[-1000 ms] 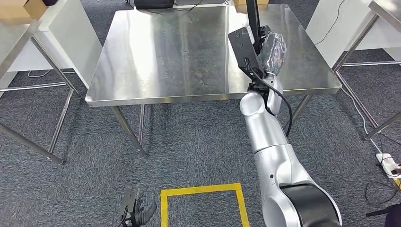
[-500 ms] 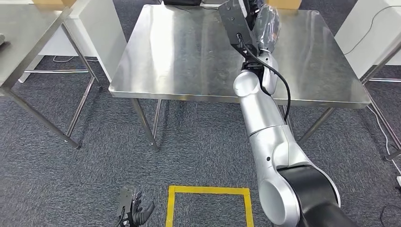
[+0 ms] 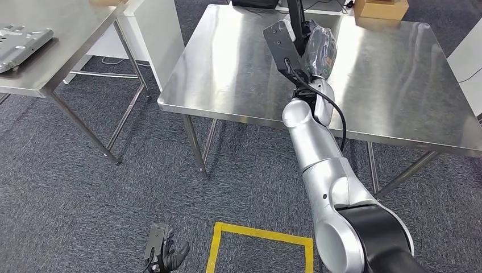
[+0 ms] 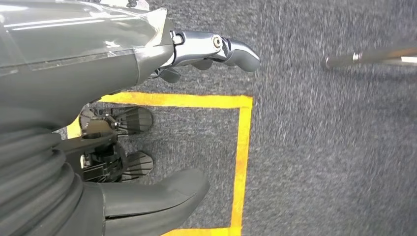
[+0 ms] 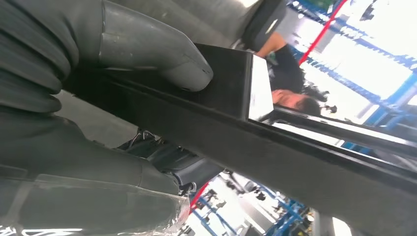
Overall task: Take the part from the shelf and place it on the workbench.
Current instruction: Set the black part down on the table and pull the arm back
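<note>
My right hand (image 3: 318, 48), wrapped in clear plastic, holds a long black part (image 3: 295, 17) upright above the steel workbench (image 3: 398, 85). In the right wrist view the thumb (image 5: 157, 54) presses on the black part (image 5: 275, 142), whose flat face runs across the picture. The part's lower end is hidden behind the hand and the black wrist plate. My left hand (image 3: 165, 256) hangs low near the carpet; in the left wrist view its fingers (image 4: 216, 46) and thumb (image 4: 162, 196) are spread with nothing between them.
A second steel table (image 3: 68, 62) stands at the left with a grey metal plate (image 3: 20, 40) on it. A cardboard box (image 3: 381, 7) sits at the workbench's far edge. Yellow tape (image 3: 261, 236) marks a square on the carpet. A person (image 5: 290, 96) is in the background.
The whole picture has shifted: the camera turned, so the workbench now lies further right and more of the left table has come into view. My right hand still holds the part over the workbench.
</note>
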